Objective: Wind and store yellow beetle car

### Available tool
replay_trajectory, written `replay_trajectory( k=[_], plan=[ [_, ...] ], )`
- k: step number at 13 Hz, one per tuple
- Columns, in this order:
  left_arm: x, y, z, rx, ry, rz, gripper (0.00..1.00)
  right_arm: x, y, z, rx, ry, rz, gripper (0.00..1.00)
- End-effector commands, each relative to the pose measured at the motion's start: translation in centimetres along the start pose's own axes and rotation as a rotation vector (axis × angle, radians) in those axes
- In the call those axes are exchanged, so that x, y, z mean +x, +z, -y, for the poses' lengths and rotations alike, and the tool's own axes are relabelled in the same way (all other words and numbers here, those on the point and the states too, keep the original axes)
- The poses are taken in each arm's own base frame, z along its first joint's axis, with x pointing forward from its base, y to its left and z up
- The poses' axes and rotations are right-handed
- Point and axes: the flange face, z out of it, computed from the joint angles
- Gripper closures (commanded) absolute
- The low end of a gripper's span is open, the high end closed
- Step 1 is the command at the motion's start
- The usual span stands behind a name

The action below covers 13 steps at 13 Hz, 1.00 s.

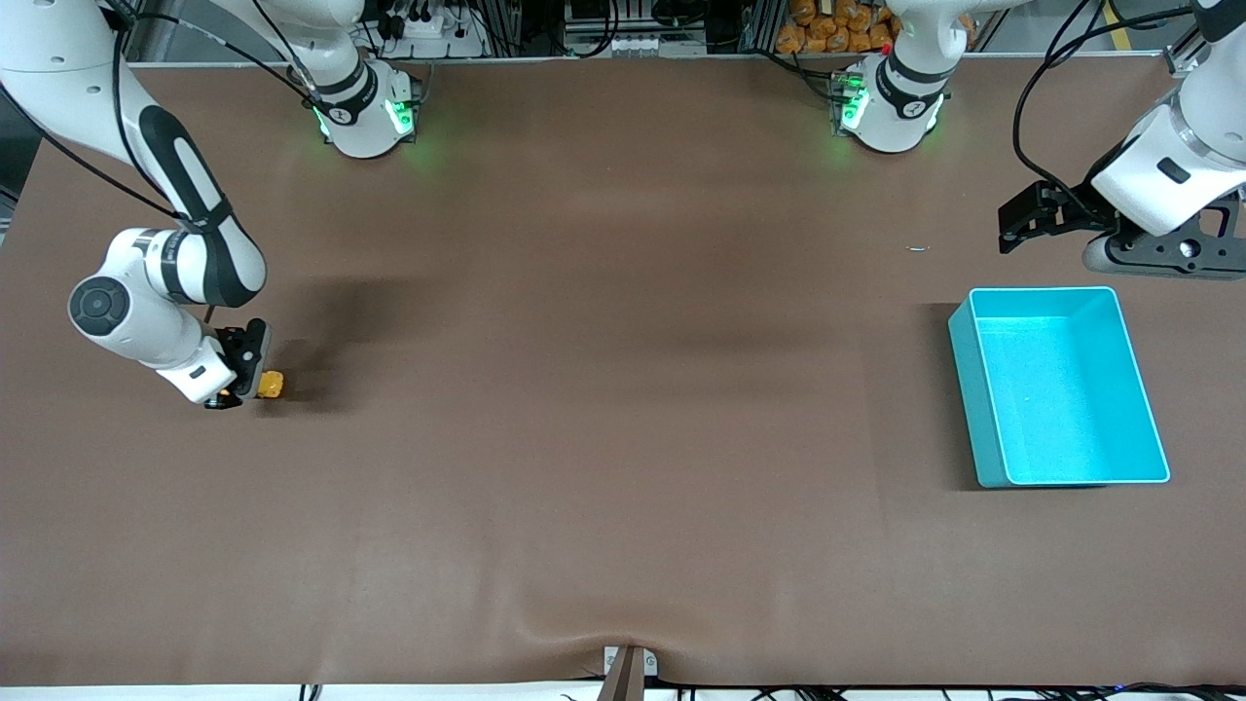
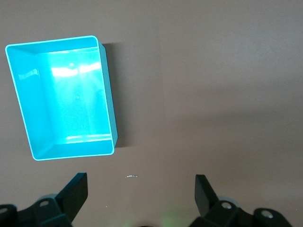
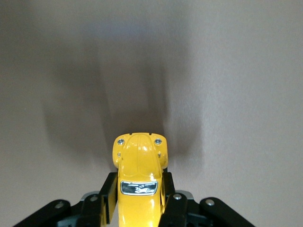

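Observation:
The yellow beetle car point(image 1: 271, 385) is tiny and sits low at the table near the right arm's end. My right gripper point(image 1: 251, 378) is shut on it. In the right wrist view the car point(image 3: 138, 163) pokes nose-out between the black fingers point(image 3: 107, 196) of the right gripper point(image 3: 138, 201), which press on its sides. My left gripper point(image 1: 1017, 222) is open and empty, waiting in the air over bare table beside the turquoise bin point(image 1: 966, 389). In the left wrist view the left gripper point(image 2: 140, 191) has its fingers wide apart, with the empty bin point(image 2: 108, 97) ahead of it.
A small pale scrap point(image 1: 918, 248) lies on the brown table near a corner of the bin; it also shows in the left wrist view point(image 2: 131, 176). The arm bases point(image 1: 365, 117) stand along the table's back edge.

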Motion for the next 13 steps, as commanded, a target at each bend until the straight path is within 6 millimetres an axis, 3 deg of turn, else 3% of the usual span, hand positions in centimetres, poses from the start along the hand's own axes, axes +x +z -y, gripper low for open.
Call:
replay_trajectory(
  k=[1, 2, 3, 5, 7, 9, 13],
  plan=[
    [-0.2, -0.5, 0.1, -0.017, -0.003, -0.009, 0.00, -1.4, 4.7, 0.0, 0.022, -0.020, -0.006, 0.74],
    [-0.2, -0.5, 0.1, -0.017, -0.003, -0.009, 0.00, -1.8, 4.3, -0.4, 0.016, -0.025, -0.005, 0.66],
    [-0.2, -0.5, 0.0, -0.017, -0.001, -0.009, 0.00, -2.4, 3.4, -1.1, 0.006, -0.024, -0.002, 0.51],
    [-0.2, -0.6, 0.0, -0.017, -0.001, -0.011, 0.00, -4.0, 0.3, -3.6, 0.030, 0.010, 0.004, 0.00],
    [-0.2, -0.6, 0.1, -0.013, -0.001, -0.011, 0.00, -5.7, -3.7, -6.2, 0.082, 0.045, -0.003, 0.00],
    [-0.2, -0.6, 0.1, -0.013, -0.001, -0.011, 0.00, -6.5, -5.9, -7.3, 0.094, 0.072, -0.067, 0.00],
    [-0.1, -0.4, 0.4, -0.014, -0.007, -0.008, 0.00, -8.2, -6.8, -7.5, 0.087, 0.139, -0.120, 0.00]
  ],
)
